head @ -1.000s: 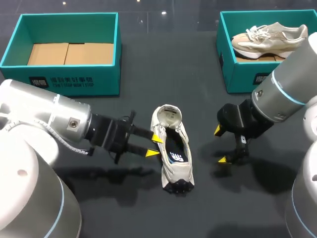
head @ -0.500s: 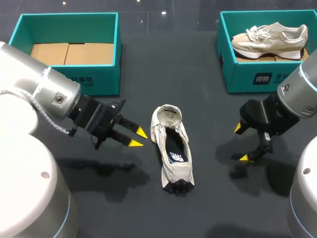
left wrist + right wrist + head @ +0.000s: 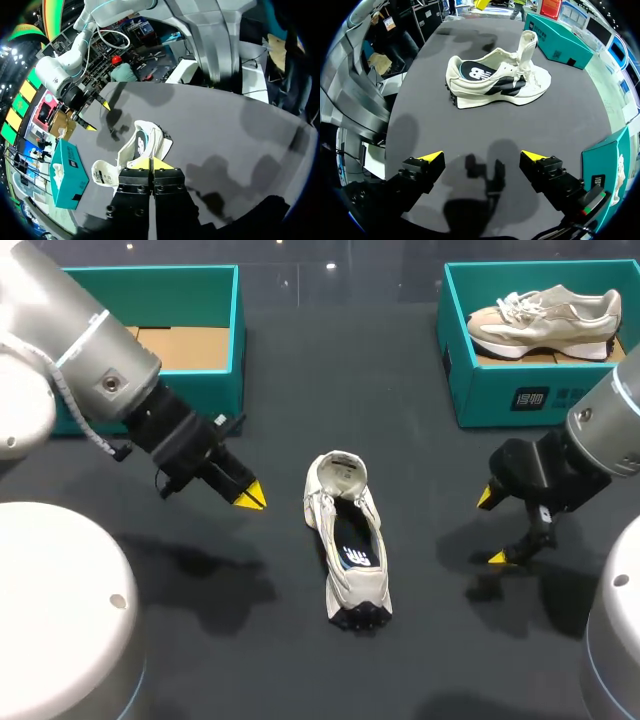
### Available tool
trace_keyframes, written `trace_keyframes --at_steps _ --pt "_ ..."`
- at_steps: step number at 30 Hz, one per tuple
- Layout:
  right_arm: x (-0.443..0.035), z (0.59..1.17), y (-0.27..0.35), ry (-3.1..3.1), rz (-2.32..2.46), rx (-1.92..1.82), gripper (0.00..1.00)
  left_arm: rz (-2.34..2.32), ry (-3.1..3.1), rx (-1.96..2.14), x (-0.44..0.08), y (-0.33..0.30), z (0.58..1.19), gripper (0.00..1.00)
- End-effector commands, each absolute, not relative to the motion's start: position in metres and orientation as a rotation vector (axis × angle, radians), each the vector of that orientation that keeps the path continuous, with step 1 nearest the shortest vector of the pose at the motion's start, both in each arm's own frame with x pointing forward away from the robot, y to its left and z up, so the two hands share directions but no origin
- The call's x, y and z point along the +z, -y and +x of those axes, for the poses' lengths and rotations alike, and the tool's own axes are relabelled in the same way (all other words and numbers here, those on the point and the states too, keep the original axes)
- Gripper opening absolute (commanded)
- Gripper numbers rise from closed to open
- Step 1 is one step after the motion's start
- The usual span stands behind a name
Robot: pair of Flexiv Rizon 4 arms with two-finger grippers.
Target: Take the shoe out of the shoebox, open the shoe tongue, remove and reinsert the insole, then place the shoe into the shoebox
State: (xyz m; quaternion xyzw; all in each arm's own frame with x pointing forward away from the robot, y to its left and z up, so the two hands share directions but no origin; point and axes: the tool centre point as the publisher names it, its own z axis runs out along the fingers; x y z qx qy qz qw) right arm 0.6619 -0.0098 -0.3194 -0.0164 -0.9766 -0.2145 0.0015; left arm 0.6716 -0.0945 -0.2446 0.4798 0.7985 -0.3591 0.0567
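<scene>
A beige sneaker (image 3: 347,540) lies in the middle of the dark table, its tongue pulled up and a dark insole (image 3: 352,542) with a white logo inside it. My left gripper (image 3: 248,497) hangs shut and empty to the shoe's left, apart from it. In the left wrist view its tips (image 3: 151,164) meet just short of the sneaker (image 3: 142,147). To the shoe's right my right gripper (image 3: 491,527) stands open, holding nothing. In the right wrist view the shoe (image 3: 495,82) lies well ahead of that gripper (image 3: 481,157).
A teal shoebox (image 3: 237,340) lined with cardboard stands at the back left. Another teal shoebox (image 3: 450,350) at the back right holds a second beige sneaker (image 3: 545,320). Bare table surrounds the shoe on all sides.
My left gripper has drawn back from the shoe's opening to the left and upward, and its fingers have come together. My right gripper has moved right, away from the shoe.
</scene>
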Motion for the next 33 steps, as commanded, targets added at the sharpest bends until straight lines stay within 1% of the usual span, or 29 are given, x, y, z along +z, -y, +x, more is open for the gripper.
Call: trace_keyframes --at_steps 1,5,9,13,19,33 --pt "-0.313 0.659 0.023 3.078 -0.099 -0.641 1.0 1.807 -2.628 -0.808 -0.243 0.096 0.681 0.0" --pt "-0.304 0.658 0.045 3.103 -0.191 -0.591 1.0 1.824 -2.627 -0.795 -0.243 0.096 0.685 0.0" --pt "-0.298 0.656 0.053 3.12 -0.185 -0.608 1.0 1.824 -2.627 -0.795 -0.243 0.096 0.685 0.0" --pt "-0.303 0.654 0.061 3.118 -0.138 -0.694 1.0 1.824 -2.627 -0.795 -0.243 0.096 0.685 0.0" --pt "-0.308 0.652 0.064 3.1 -0.169 -0.726 1.0 1.824 -2.627 -0.795 -0.243 0.096 0.685 0.0" --pt "-0.308 0.652 0.064 3.1 -0.169 -0.726 1.0 2.18 -2.402 -0.51 -0.228 0.147 0.689 0.0"
